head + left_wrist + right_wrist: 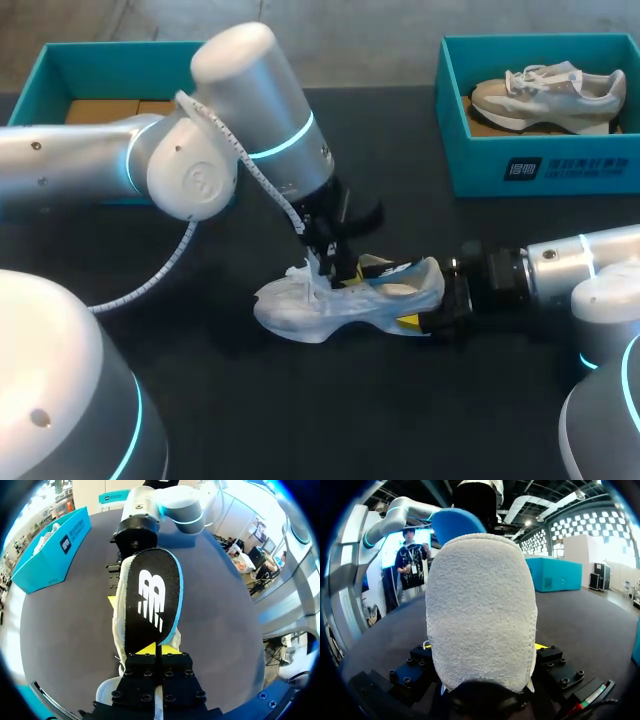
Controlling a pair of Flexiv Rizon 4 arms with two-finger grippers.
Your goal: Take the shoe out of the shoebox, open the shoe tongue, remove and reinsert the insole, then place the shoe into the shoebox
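A white shoe (340, 300) stands on its sole in the middle of the black table. My right gripper (440, 305) comes in from the right and is shut on its heel (480, 610), one finger on each side, right gripper (482, 647) showing only its yellow tips beside the fabric. My left gripper (335, 262) is above the shoe's opening, shut on a black insole (152, 595) with a blue edge. In the left wrist view the left gripper (156, 650) pinches the insole's near end, and the insole stretches ahead over the shoe (119, 630) toward my right gripper (114, 587). The insole's blue edge (452, 525) rises behind the heel.
A teal shoebox (540, 160) at the back right holds a second grey-white shoe (550, 95). Another teal box (60, 70) stands at the back left, partly behind my left arm, with brown padding inside.
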